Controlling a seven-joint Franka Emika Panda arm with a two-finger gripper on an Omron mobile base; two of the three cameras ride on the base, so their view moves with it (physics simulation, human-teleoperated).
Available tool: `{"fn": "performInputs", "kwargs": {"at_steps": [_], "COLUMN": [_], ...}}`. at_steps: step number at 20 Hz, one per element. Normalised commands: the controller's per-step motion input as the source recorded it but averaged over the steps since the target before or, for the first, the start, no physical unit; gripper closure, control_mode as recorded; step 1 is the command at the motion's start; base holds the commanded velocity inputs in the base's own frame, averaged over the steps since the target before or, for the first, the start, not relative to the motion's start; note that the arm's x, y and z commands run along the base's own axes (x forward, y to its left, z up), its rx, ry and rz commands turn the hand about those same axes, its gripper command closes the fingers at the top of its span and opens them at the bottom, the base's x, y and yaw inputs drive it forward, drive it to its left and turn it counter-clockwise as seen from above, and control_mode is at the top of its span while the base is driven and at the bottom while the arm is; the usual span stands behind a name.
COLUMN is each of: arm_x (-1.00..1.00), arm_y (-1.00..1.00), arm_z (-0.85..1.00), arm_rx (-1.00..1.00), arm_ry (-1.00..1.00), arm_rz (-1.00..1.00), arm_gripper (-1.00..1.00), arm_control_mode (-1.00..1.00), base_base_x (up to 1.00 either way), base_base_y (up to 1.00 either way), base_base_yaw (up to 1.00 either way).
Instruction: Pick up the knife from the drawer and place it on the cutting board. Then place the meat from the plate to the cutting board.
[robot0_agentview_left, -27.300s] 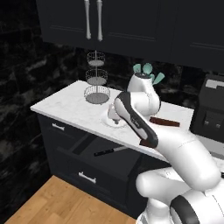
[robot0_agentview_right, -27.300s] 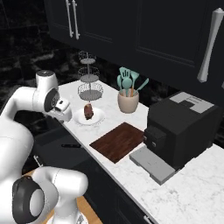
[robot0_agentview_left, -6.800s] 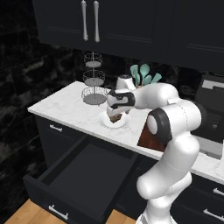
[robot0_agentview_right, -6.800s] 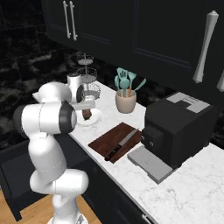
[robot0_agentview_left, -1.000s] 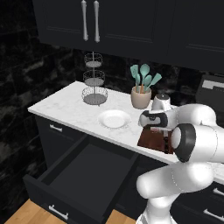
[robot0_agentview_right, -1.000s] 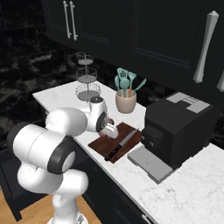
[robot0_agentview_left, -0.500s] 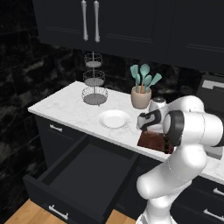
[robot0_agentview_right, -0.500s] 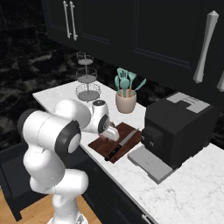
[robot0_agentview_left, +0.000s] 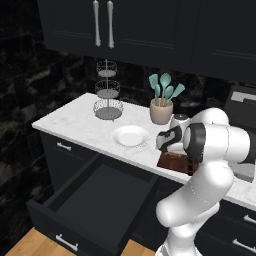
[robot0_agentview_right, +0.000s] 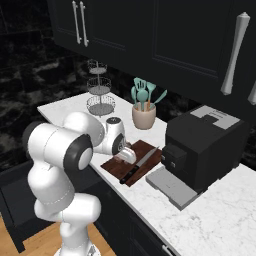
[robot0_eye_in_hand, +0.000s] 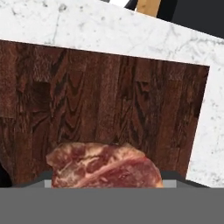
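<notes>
Tool (robot0_agentview_right: 126, 156) part-open, gripping the meat (robot0_eye_in_hand: 105, 165) just above the cutting board (robot0_eye_in_hand: 109, 105), beside the knife (robot0_agentview_right: 141, 164); meat looks soft, light, probably slippery, best pinched across its thick middle.

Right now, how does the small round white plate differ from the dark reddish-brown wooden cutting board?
The small round white plate is circular, pale and bare; the dark reddish-brown wooden cutting board is rectangular, dark-grained and larger. The plate carries nothing, while the board carries the black-handled knife and has the reddish raw meat over it. Both lie flat on the white marble counter.
</notes>
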Motion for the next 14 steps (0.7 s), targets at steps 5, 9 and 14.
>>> {"fn": "performInputs", "kwargs": {"at_steps": [5, 9, 14], "arm_x": [-0.06, -0.20, -0.14], "arm_y": [0.00, -0.05, -0.08], "arm_z": [-0.05, -0.04, 0.00], "arm_rx": [0.00, 0.00, 0.00], "arm_ry": [0.00, 0.00, 0.00], "arm_rz": [-0.09, -0.10, -0.06], "arm_gripper": [1.00, -1.00, -1.00], "arm_control_mode": [-1.00, -1.00, -1.00], "base_base_x": [0.00, 0.00, 0.00], "base_base_y": [0.00, 0.00, 0.00], "base_base_yaw": [0.00, 0.00, 0.00]}}
